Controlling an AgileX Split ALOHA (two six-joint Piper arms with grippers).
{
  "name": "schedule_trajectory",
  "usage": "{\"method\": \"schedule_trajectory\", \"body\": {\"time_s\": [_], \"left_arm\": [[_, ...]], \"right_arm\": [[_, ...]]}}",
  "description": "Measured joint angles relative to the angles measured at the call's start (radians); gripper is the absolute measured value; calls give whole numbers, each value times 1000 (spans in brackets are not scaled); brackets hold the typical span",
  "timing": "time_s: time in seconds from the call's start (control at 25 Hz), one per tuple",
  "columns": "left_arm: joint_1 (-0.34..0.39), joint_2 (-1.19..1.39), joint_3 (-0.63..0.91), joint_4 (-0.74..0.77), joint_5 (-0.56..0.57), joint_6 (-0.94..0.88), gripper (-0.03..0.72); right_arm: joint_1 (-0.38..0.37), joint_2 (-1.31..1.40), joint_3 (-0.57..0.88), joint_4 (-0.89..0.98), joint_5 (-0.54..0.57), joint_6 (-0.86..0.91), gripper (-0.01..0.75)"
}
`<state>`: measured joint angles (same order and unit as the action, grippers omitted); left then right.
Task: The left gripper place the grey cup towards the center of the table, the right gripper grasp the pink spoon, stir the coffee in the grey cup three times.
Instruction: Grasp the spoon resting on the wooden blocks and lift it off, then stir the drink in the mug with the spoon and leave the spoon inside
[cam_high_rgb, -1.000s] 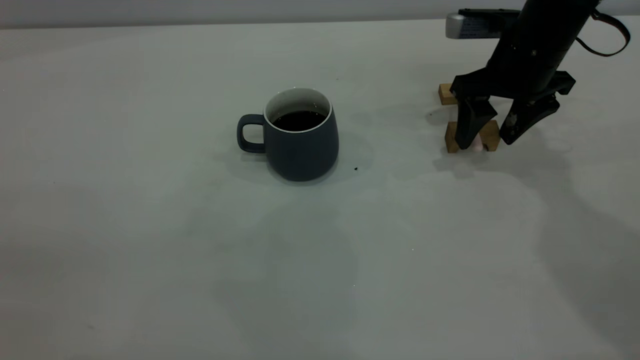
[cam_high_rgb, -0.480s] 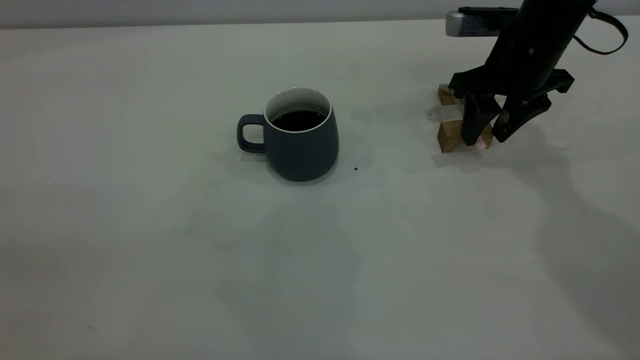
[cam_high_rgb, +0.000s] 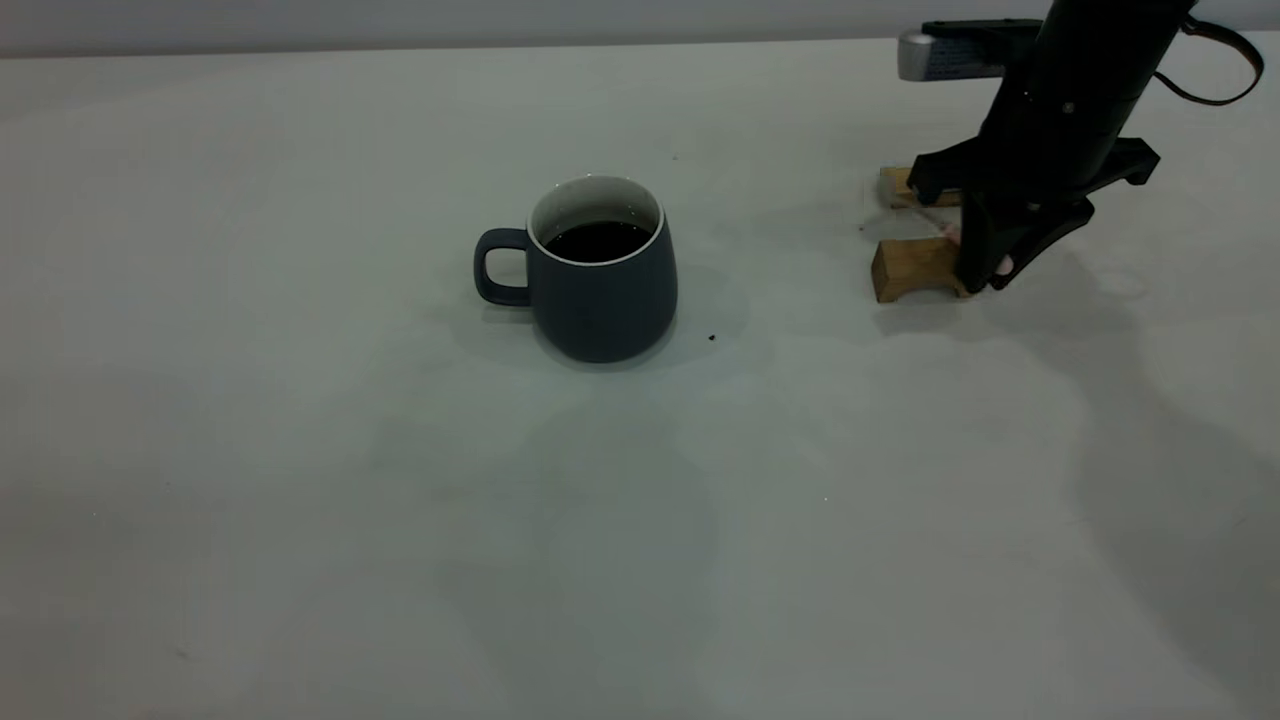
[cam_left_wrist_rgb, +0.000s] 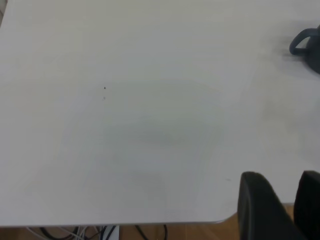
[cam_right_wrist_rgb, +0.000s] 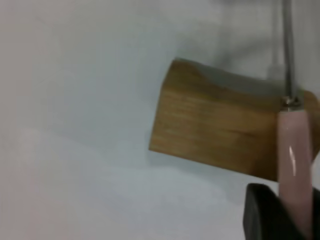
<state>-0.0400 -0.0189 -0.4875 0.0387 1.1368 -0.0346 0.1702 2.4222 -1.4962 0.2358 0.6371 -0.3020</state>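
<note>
Tabletop (cam_high_rgb: 300, 500) of pale grey-white, bare across its left side, where the left gripper (cam_left_wrist_rgb: 280, 205) hangs at the table's near edge, well apart from the mug; only its two dark fingers show, a narrow gap between them and nothing held. Near the centre stands the grey cup (cam_high_rgb: 600, 270), upright, handle pointing left, with the coffee (cam_high_rgb: 598, 240) dark and glossy inside its white rim. A tiny dark speck (cam_high_rgb: 712, 338) lies just right of its base. Open table separates the mug from two tan wooden blocks at far right, the nearer block (cam_high_rgb: 912, 268) and the farther block (cam_high_rgb: 900, 186). The right gripper (cam_high_rgb: 985, 270) reaches down at the nearer block's right end, its jaws drawn close around the pink spoon (cam_right_wrist_rgb: 294, 170), whose pale handle crosses that block and whose metal neck (cam_right_wrist_rgb: 287, 50) runs on beyond it.
</note>
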Motion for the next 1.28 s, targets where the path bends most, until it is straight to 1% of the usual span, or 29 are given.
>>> {"method": "schedule_trajectory", "body": {"time_s": [0.04, 0.2, 0.28, 0.4, 0.52, 0.76, 0.92, 1.12, 1.28], "left_arm": [[0, 0, 0, 0, 0, 0, 243], [0, 0, 0, 0, 0, 0, 243], [0, 0, 0, 0, 0, 0, 243], [0, 0, 0, 0, 0, 0, 243], [0, 0, 0, 0, 0, 0, 243], [0, 0, 0, 0, 0, 0, 243], [0, 0, 0, 0, 0, 0, 243], [0, 0, 0, 0, 0, 0, 243], [0, 0, 0, 0, 0, 0, 243]], "right_arm": [[0, 0, 0, -5, 1, 1, 95], [0, -20, 0, -24, 22, 5, 96], [0, -57, -5, -21, 73, 6, 96], [0, -147, -22, 45, 144, 5, 96], [0, -243, -37, 162, 219, -13, 96], [0, -322, -40, 486, 450, -66, 96], [0, -322, -40, 656, 531, -59, 96], [31, -322, -40, 797, 543, 82, 96], [77, -322, -40, 970, 535, 276, 96]]}}
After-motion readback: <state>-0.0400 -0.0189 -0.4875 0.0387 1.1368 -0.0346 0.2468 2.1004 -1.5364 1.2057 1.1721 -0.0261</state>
